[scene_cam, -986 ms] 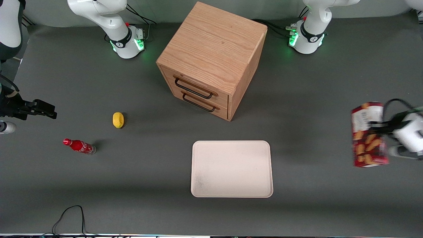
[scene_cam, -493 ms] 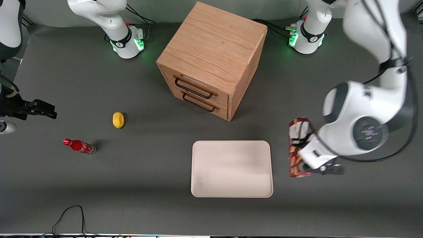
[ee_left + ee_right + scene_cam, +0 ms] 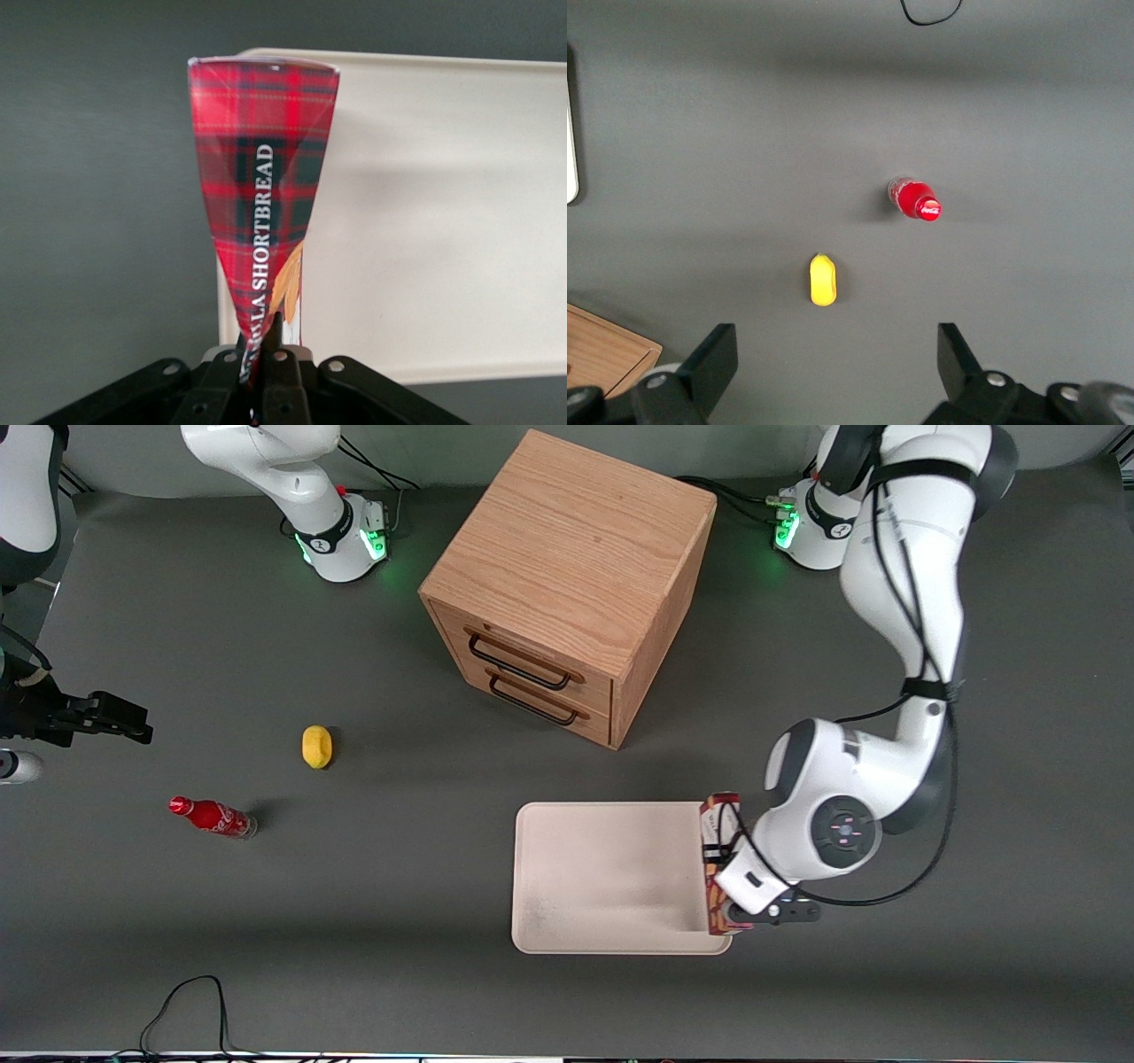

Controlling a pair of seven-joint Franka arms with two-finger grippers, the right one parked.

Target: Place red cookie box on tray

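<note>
A: Front view first. Where is the red cookie box (image 3: pixel 716 864) with respect to the tray (image 3: pixel 611 943)?

B: It hangs on edge over the tray's rim at the working arm's end, narrow side up, not lying on the tray yet. The gripper (image 3: pixel 744 908) has it, just above the middle of the tray's right-hand side.

A: And the grip itself?

B: The wrist camera shows the fingers (image 3: pixel 276 363) drawn in close on one thin end of the box (image 3: pixel 263 190), with the carton pinched between them. The tray (image 3: pixel 443 212) lies under and beside it.

A: How do you expect the box to handle?

B: I judge it light and fairly stiff, being a flat cardboard carton, though the walls would likely dent under a hard squeeze, and the cookies inside may break if it drops. The printed card looks smooth, so it could slip. Held by one end, it may swing or tip as it is let go.

A: Best hold, then?

B: Across the thin faces, as now. I would lay it down toward the tray's middle, clear of the rim.
</note>
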